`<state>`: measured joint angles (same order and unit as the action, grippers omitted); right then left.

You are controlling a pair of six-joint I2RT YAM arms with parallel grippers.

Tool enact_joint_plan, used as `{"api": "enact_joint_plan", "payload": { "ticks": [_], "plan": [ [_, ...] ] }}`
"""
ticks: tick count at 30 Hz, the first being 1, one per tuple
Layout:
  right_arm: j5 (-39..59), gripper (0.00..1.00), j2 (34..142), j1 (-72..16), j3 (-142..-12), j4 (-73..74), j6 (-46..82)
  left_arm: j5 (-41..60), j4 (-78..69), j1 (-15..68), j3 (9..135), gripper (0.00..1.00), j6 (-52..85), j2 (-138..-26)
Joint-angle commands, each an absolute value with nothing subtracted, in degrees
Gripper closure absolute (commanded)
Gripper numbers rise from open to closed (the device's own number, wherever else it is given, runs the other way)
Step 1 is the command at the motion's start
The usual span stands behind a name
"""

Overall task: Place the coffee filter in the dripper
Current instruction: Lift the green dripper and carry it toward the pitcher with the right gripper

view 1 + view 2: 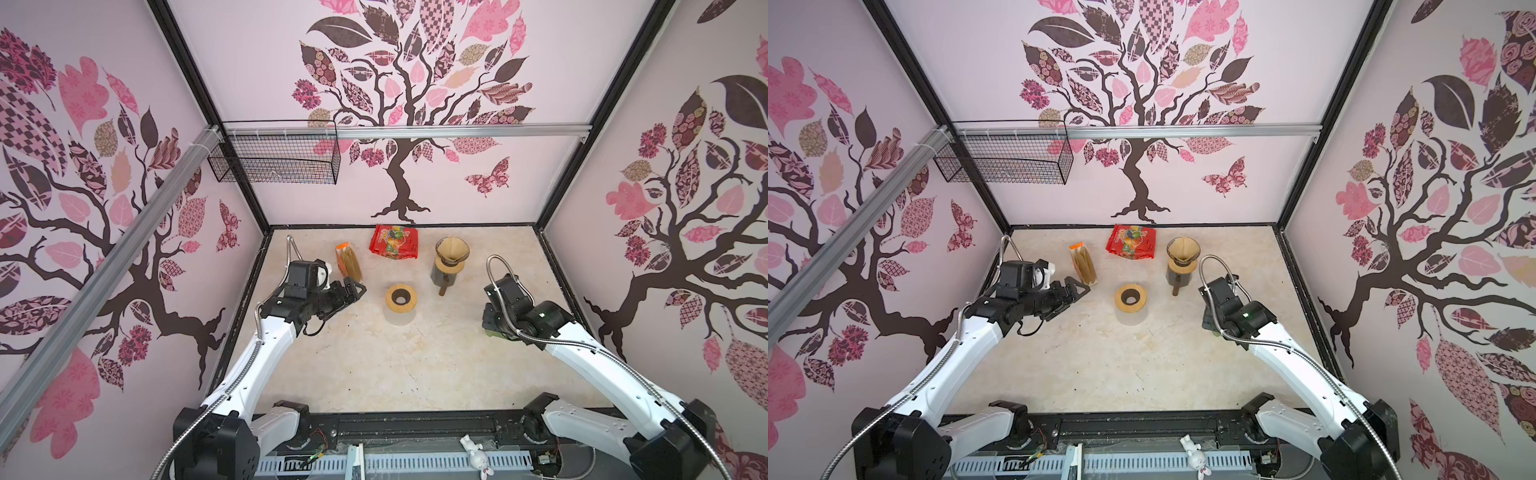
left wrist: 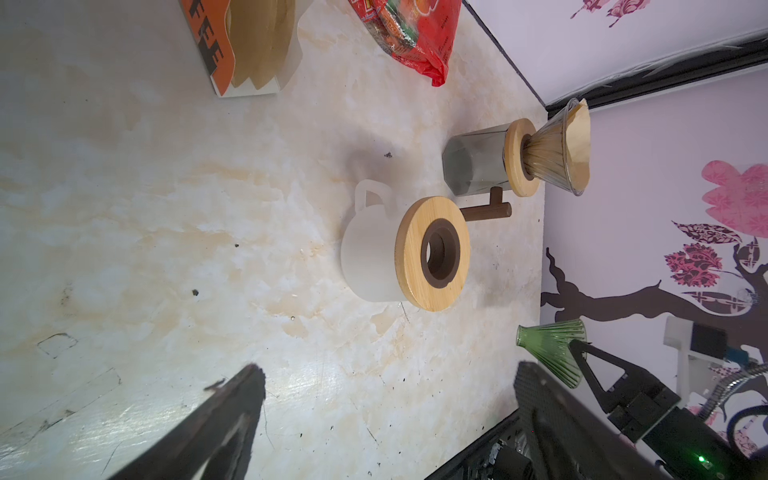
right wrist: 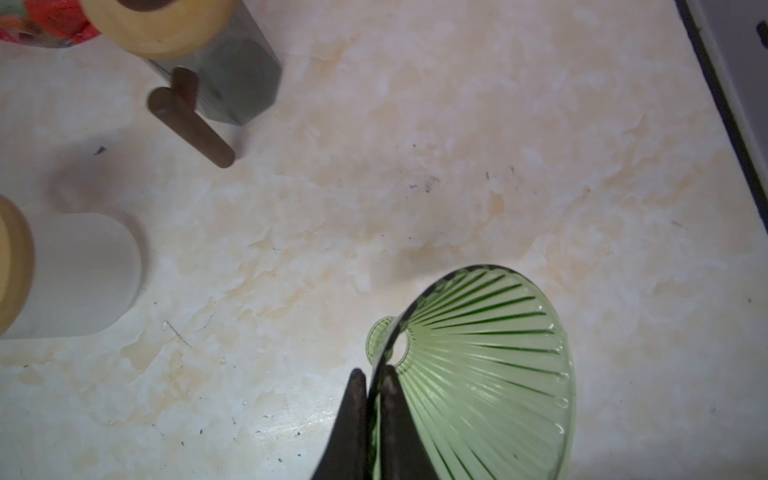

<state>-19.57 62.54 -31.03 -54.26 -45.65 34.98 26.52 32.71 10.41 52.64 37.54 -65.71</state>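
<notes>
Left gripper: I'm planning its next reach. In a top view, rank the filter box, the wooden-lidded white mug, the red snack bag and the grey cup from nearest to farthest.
1. Filter box, just behind the left gripper.
2. Wooden-lidded white mug, to its right, mid-table.
3. Red snack bag, by the back wall.
4. Grey cup, back right, farthest.

Overhead stereo pair, wrist views near tabletop (image 2: 166,232)
</notes>
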Motion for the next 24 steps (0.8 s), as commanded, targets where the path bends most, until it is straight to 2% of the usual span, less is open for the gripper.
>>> {"api": "enact_joint_plan", "payload": {
  "ticks": [1,9,13,17,22,24],
  "plan": [
    [-23.8,1.0,64.3,-33.5,-59.3,-41.8,28.5,28.2,30.3,9.9,51.1,0.03,37.1,-64.7],
    [-24.9,1.0,68.8,-41.9,-67.0,-33.0,14.0,27.9,31.2,9.9,51.8,0.03,35.5,-63.6],
    [-19.6,1.0,67.8,-42.7,-65.2,-22.9,6.8,30.8,31.6,9.9,51.0,0.04,35.4,-60.3],
    [-14.1,1.0,66.1,-45.2,-60.3,-11.0,-3.9,28.9,32.0,9.9,49.8,0.04,34.4,-55.0],
    [-2.2,1.0,67.0,-45.7,-59.4,-6.2,-11.0,26.8,35.7,9.9,49.6,0.03,30.6,-53.4],
    [-0.4,1.0,68.2,-46.3,-59.9,-6.0,-13.7,26.9,36.9,9.9,49.4,0.04,29.2,-53.2]
  ]
}}
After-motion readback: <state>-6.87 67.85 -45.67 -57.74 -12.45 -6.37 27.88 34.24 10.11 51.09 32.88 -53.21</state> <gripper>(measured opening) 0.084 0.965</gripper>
